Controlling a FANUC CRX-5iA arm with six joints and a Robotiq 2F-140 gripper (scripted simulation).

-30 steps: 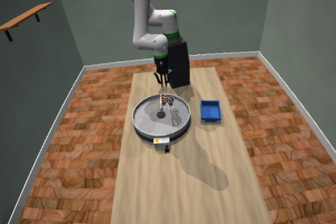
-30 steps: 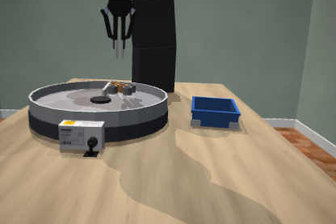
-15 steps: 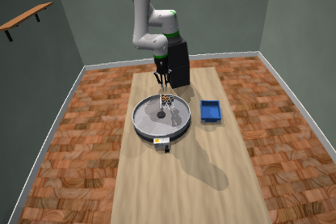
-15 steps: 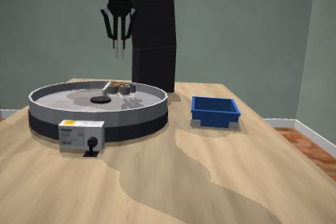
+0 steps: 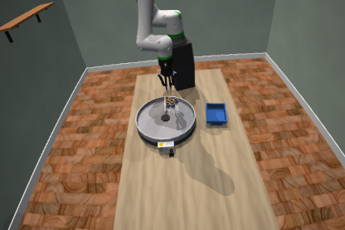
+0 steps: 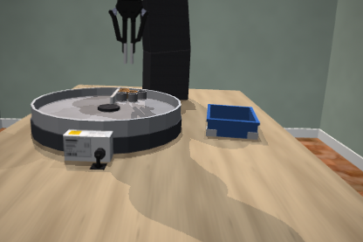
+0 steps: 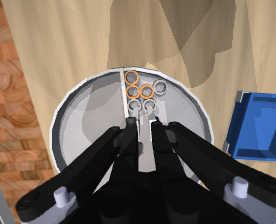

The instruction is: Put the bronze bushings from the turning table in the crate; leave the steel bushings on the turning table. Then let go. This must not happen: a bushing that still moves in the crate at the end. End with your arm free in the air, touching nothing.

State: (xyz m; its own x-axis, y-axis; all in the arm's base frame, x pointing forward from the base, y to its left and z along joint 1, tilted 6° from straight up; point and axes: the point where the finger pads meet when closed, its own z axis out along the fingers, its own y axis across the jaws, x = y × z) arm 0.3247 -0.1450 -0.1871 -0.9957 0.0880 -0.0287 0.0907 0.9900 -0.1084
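The round grey turning table [image 5: 166, 120] stands on the wooden table. Three bronze bushings [image 7: 138, 88] and three steel bushings [image 7: 150, 98] stand clustered beside a divider at the table's far edge; they also show in the top view [image 5: 170, 101] and the exterior view [image 6: 129, 94]. My gripper [image 6: 128, 58] hangs well above the cluster, fingers nearly together with nothing between them; it also shows in the wrist view [image 7: 142, 121] and the top view [image 5: 167, 90]. The blue crate [image 5: 216, 114] stands empty to the right of the turning table, and shows in the exterior view [image 6: 232, 120] and the wrist view [image 7: 261, 125].
A black pedestal [image 6: 166, 45] of the arm stands behind the turning table. A grey control box [image 6: 88, 145] with a knob is fixed at the turning table's front. A black hub [image 6: 108, 107] sits at its centre. A wooden shelf [image 5: 25, 17] hangs on the left wall.
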